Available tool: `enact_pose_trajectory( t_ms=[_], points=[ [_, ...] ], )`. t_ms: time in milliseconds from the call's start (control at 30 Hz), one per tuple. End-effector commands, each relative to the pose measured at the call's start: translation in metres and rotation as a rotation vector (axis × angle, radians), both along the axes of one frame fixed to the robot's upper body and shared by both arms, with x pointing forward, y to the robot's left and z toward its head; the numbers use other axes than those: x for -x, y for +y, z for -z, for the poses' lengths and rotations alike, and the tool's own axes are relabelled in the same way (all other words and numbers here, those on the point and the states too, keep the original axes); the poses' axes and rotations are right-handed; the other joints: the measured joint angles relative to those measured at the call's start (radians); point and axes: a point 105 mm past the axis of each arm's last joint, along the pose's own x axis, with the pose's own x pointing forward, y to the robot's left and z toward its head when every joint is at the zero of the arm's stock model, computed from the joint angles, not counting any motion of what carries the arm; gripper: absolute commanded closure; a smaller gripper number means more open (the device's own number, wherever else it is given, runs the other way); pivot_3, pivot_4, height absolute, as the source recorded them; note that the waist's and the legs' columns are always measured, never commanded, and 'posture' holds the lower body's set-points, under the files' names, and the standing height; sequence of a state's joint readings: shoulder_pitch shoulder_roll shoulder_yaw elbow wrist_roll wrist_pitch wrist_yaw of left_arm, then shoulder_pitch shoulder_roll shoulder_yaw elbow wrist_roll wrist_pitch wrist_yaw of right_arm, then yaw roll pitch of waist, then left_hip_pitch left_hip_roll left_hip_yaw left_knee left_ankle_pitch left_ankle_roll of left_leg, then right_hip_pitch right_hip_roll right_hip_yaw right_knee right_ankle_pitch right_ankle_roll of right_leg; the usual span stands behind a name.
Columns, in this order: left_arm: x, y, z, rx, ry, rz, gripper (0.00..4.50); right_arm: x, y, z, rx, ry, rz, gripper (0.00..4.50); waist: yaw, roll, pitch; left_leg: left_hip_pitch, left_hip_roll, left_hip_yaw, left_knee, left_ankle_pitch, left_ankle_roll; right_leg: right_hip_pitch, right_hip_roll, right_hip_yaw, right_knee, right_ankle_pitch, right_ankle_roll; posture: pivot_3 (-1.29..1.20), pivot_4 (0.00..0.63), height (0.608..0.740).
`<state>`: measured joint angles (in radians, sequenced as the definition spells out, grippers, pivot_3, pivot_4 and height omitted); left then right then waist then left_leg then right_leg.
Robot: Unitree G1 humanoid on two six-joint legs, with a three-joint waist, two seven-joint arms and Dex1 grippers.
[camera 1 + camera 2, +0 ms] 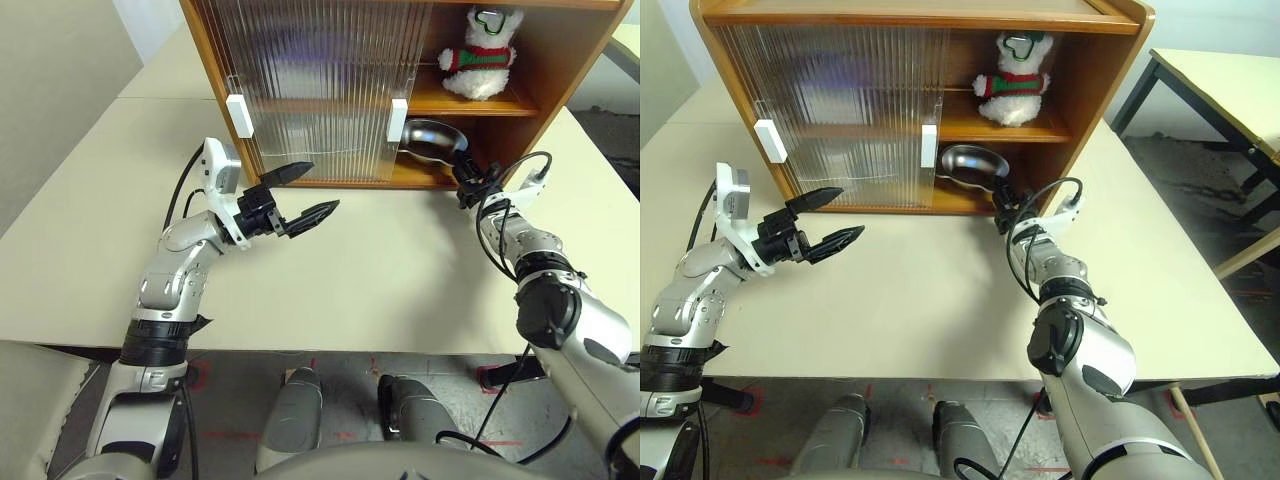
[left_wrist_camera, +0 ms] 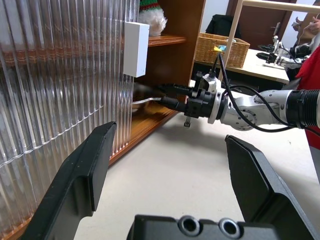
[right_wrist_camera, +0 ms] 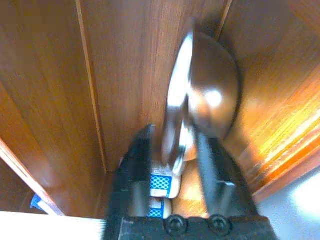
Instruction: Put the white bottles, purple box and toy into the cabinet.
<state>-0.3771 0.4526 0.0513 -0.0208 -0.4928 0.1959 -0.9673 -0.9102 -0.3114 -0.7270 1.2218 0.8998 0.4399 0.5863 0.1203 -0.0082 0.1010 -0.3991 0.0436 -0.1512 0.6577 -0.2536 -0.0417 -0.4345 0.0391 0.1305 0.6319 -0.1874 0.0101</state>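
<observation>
Cabinet stands at back of table. Toy sits on upper shelf, right side. Steel bowl on lower shelf below toy, tilted, its rim between right gripper fingers. Sliding doors cover cabinet's left & middle. Left gripper in front of doors, over table.

No legible text on anything.
</observation>
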Motion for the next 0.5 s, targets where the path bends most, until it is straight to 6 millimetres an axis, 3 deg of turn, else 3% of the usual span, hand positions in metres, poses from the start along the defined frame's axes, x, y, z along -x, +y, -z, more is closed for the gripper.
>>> enact_pose_trajectory(
  t_ms=[33, 167, 500],
  points=[
    [0.0015, -0.0018, 0.0017, -0.004, 0.007, 0.009, 0.00, -0.0010, 0.0017, 0.0009, -0.001, 0.010, 0.001, 1.63, 0.000, 0.000, 0.000, 0.000, 0.000, 0.000, 0.000, 0.000, 0.000, 0.000, 0.000, 0.000, 0.000, 0.000, 0.000, 0.17, 0.133, 0.740],
    [0.0012, -0.0031, 0.0022, -0.003, 0.007, 0.014, 0.00, -0.0005, -0.0001, -0.0001, -0.002, 0.004, 0.003, 0.06, 0.000, 0.000, 0.000, 0.000, 0.000, 0.000, 0.000, 0.000, 0.000, 0.000, 0.000, 0.000, 0.000, 0.000, 0.000, 0.16, 0.131, 0.740],
    [0.0003, -0.0075, 0.0032, 0.005, 0.009, 0.030, 0.00, 0.0078, -0.0079, 0.0009, -0.012, -0.016, -0.011, 0.02, -0.006, 0.000, 0.000, 0.000, 0.000, 0.000, 0.000, 0.000, 0.000, 0.000, 0.000, 0.000, 0.000, 0.000, -0.001, 0.13, 0.132, 0.740]
  ],
)
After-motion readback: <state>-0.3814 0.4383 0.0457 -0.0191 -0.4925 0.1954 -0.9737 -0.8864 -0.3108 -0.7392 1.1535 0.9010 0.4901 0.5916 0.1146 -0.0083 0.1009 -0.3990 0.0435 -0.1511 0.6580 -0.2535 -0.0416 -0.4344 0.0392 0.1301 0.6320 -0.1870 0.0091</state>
